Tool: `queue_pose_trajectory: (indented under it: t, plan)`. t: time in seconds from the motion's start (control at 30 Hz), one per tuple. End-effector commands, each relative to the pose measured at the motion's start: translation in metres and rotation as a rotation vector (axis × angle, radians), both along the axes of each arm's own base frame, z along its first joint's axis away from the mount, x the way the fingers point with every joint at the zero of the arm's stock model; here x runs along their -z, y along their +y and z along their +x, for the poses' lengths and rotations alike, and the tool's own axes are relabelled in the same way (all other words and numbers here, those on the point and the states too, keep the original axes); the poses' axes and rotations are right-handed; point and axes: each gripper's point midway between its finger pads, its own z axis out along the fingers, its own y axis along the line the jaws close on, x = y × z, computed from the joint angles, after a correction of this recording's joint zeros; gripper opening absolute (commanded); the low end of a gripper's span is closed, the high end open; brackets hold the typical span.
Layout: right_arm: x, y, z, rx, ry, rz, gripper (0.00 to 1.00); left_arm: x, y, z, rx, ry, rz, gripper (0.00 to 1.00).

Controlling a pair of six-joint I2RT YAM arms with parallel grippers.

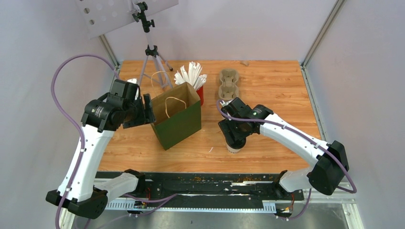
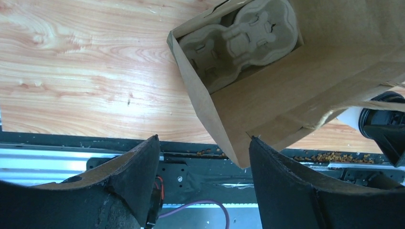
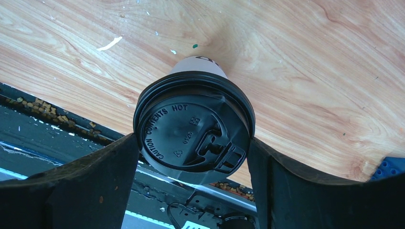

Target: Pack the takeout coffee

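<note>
Currently, the right gripper (image 3: pixel 193 139) is down over the takeout coffee cup (image 3: pixel 193 126), which stands upright on the table (image 1: pixel 272 90) near its front edge, right of centre. In the right wrist view both fingers (image 3: pixel 95 186) lie against the rim of the black lid, one on each side, with no gap showing. The jaws are therefore set wide, at the lid's width, and closed on the cup. The white cup wall shows beyond the lid, with a dark print at its far side. From the top view only the white foot of the cup (image 1: pixel 233 149) shows below the gripper (image 1: pixel 234 139).

The left gripper (image 2: pixel 203 143) has its jaws well apart and holds nothing. A corner of the green paper bag's (image 1: pixel 179 125) mouth reaches down between the fingers (image 2: pixel 138 167), close to one of them; I cannot tell if it touches. From above, this gripper (image 1: pixel 147 110) sits at the bag's left side.

The bag stands upright and open, left of the cup and apart from it. The left wrist view looks into the bag (image 2: pixel 291 90): a pulp cup tray (image 2: pixel 239 43) lies at the bottom, its wells bare. The cup (image 2: pixel 356 117) shows at the right edge of that view, outside the bag.

Behind the bag, a red cup of straws (image 1: pixel 200 94) stands just at its far corner. A second pulp tray (image 1: pixel 229 84) lies on the table behind the right gripper. A tripod (image 1: pixel 153 55) stands at the far left corner.
</note>
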Motion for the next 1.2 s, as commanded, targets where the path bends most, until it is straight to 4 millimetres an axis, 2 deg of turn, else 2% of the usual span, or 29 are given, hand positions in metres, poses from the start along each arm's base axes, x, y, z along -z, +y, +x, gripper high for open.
queue_pose_trajectory:
  t: [0.0,0.13,0.3,0.4,0.5,0.6,0.8,0.97,1.17]
  plan:
    - [-0.018,0.005,0.003,0.010,-0.031,0.032,0.80,0.001,-0.009,0.009,-0.056,-0.036,-0.084,0.75]
    - [-0.025,0.005,0.004,0.008,-0.036,0.037,0.79,0.001,-0.013,0.017,-0.077,-0.060,-0.113,0.74]
    - [-0.039,0.005,0.005,0.005,-0.045,0.038,0.79,0.012,-0.010,0.019,-0.076,-0.034,-0.079,0.70]
    - [-0.051,0.006,0.007,-0.003,-0.065,0.044,0.78,0.015,-0.012,0.020,-0.046,-0.034,-0.074,0.62]
    - [-0.063,0.006,0.012,-0.003,-0.092,0.049,0.78,0.015,-0.011,0.018,-0.022,-0.026,-0.054,0.50]
    - [-0.067,0.007,0.013,-0.001,-0.092,0.050,0.78,0.015,-0.009,0.016,0.000,-0.018,-0.037,0.42]
    - [-0.053,0.012,0.007,-0.013,-0.059,0.073,0.78,0.015,-0.009,0.012,0.023,-0.012,-0.030,0.43]
    - [-0.042,0.011,0.005,-0.016,-0.035,0.055,0.79,0.010,-0.010,0.011,0.055,-0.022,-0.026,0.50]
    - [-0.028,0.013,0.007,-0.017,-0.024,0.048,0.79,-0.005,-0.008,0.013,0.062,-0.057,-0.018,0.55]
